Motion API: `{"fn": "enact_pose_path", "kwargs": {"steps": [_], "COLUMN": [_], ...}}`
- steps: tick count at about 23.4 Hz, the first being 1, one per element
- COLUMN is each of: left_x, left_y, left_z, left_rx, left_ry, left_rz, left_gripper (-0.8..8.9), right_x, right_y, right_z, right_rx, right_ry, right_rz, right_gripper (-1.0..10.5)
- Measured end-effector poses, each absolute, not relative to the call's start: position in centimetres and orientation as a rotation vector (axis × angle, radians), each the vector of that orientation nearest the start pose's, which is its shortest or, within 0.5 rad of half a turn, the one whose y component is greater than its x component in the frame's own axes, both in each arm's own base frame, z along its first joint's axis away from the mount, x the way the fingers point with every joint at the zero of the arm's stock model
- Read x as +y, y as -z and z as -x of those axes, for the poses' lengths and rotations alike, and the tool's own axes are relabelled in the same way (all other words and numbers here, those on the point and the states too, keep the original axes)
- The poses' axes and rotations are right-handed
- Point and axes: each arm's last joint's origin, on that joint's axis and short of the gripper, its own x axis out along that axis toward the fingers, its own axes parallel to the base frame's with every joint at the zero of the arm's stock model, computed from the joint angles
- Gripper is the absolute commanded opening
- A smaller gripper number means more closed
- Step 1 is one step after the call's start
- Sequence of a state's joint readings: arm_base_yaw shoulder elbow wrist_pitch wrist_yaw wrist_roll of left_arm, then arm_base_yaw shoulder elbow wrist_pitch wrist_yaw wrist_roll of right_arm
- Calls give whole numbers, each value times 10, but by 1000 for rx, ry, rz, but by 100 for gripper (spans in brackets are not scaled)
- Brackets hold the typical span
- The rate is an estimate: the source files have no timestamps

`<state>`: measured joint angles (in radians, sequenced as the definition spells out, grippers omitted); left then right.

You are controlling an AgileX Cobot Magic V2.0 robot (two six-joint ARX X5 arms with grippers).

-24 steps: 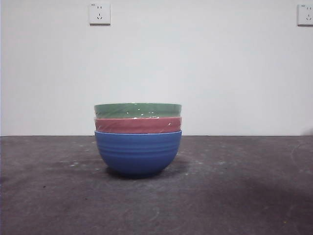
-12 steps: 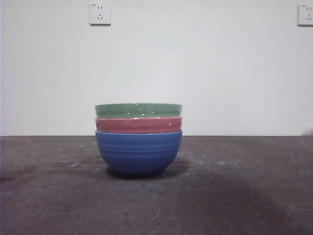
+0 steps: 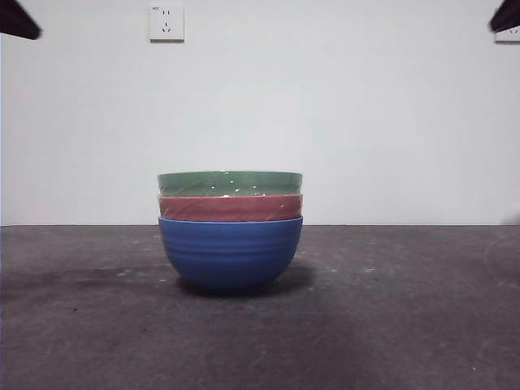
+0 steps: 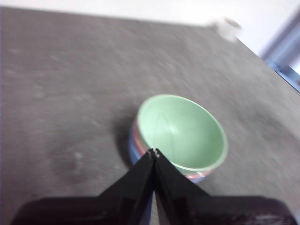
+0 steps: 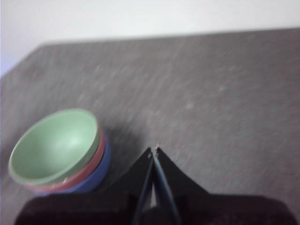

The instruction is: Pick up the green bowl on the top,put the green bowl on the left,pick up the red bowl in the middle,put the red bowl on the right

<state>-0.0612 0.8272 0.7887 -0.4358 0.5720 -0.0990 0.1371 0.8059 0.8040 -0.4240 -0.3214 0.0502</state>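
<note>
The green bowl [image 3: 229, 183] sits on top of a stack, nested in the red bowl [image 3: 230, 209], which sits in a blue bowl [image 3: 230, 253] at the table's middle. The left wrist view shows the green bowl [image 4: 183, 131] from above with the red rim [image 4: 136, 136] under it; the left gripper [image 4: 154, 152] is shut and empty, high above its near rim. In the right wrist view the stack [image 5: 56, 145] lies off to one side; the right gripper [image 5: 154, 150] is shut and empty, high over bare table. Both arms show as black tips in the front view's top corners [image 3: 18, 19] [image 3: 505, 16].
The dark grey table [image 3: 390, 325] stretches to both sides of the stack. A white wall with two sockets [image 3: 166, 23] stands behind. A small white object [image 4: 228, 28] sits at the table's far edge in the left wrist view.
Black tips of both arms have come into the front view's top corners. The bowls have not moved.
</note>
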Motion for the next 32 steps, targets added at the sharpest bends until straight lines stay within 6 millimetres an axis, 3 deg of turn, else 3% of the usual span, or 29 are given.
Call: {"fn": "enact_pose_path", "kwargs": {"steps": [8, 10, 12, 18, 25, 32], "left_x": [-41, -46, -54, -97, -165, -196], "left_y": [-312, -309, -306, -306, -312, -282], "left_z": [-199, -203, -205, -221, -243, -258], "left_rx": [640, 658, 678, 754, 859, 923], "left_ry": [733, 756, 777, 916, 972, 996], "left_rz": [150, 136, 117, 24, -359, -506], "left_gripper": [8, 122, 345, 350, 345, 345], "right_x": [40, 40, 40, 40, 40, 40], "right_y": [-304, -301, -301, -303, -303, -303], "right_z": [-194, -196, -196, -197, -197, -197], "right_rx": [594, 606, 604, 588, 590, 590], "right_ry": [-600, -606, -607, -607, -607, -608], "right_rz": [-24, -18, -16, -14, -16, -17], "right_gripper": [42, 165, 239, 240, 240, 239]}}
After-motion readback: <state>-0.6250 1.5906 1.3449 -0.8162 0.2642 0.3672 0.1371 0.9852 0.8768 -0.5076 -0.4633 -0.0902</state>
